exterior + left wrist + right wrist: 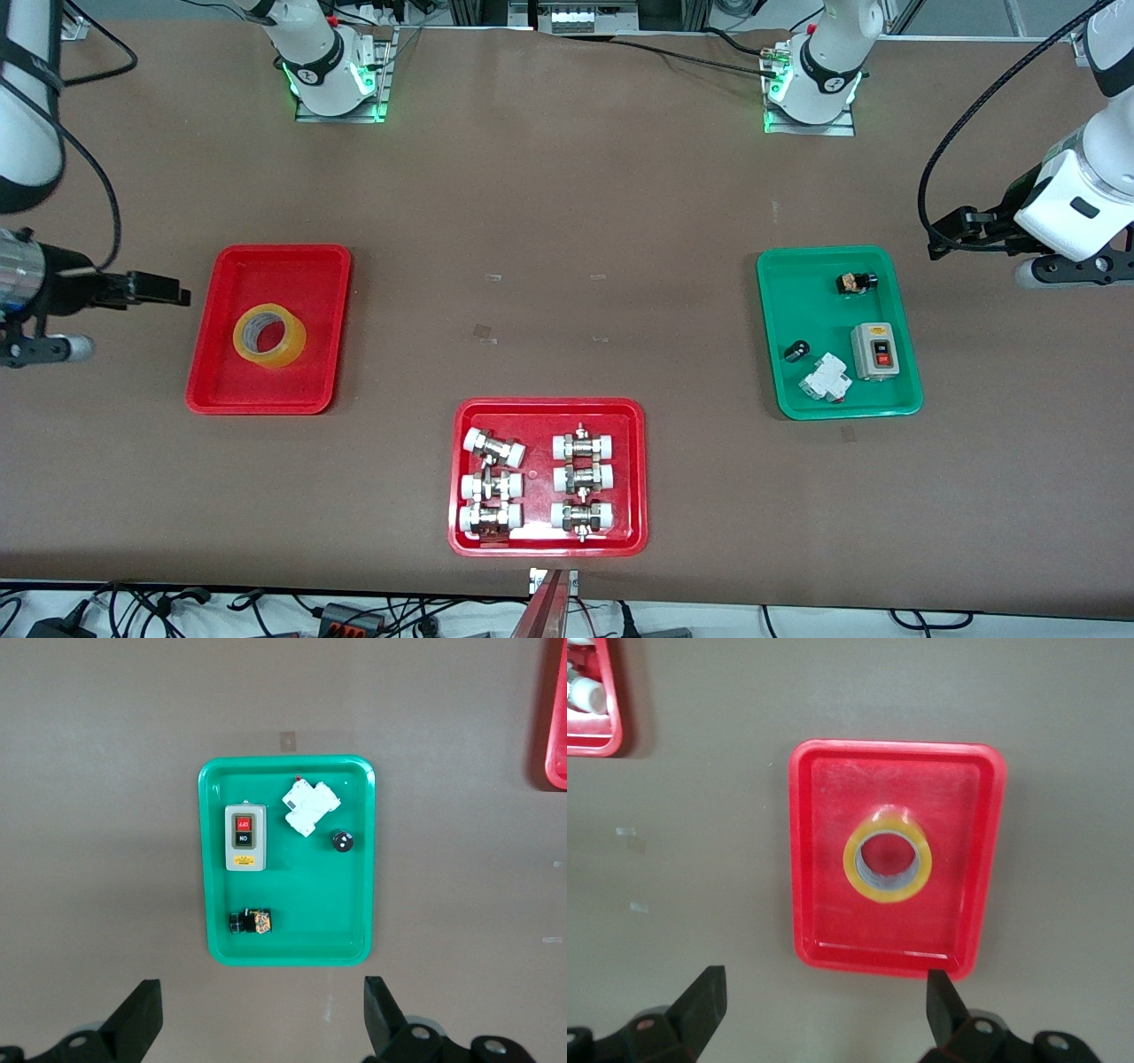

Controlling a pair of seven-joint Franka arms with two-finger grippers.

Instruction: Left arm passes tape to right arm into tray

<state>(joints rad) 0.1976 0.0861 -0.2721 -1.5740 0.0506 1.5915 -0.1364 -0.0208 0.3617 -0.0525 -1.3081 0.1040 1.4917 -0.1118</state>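
You have the ring-shaped roll of translucent yellow packing tape (269, 336) lying flat on its side inside the plain red rectangular plastic tray (213, 381), near the tray's middle, so by the look of it the delivery is done. That would explain why both arms hang clear at the table's ends. The right arm's slim black gripper (164, 291) sits just beside the tray at its own end of the table, fingers spread and holding nothing. The left arm's black gripper (952, 232) waits over bare table near the green plastic tray (904, 403), jaws likewise released. That green tray holds a grey switch box (873, 351), a white breaker (826, 379) and two small black parts. The second red tray (549, 542), nearest the front camera, carries six white-capped metal fittings in two columns.
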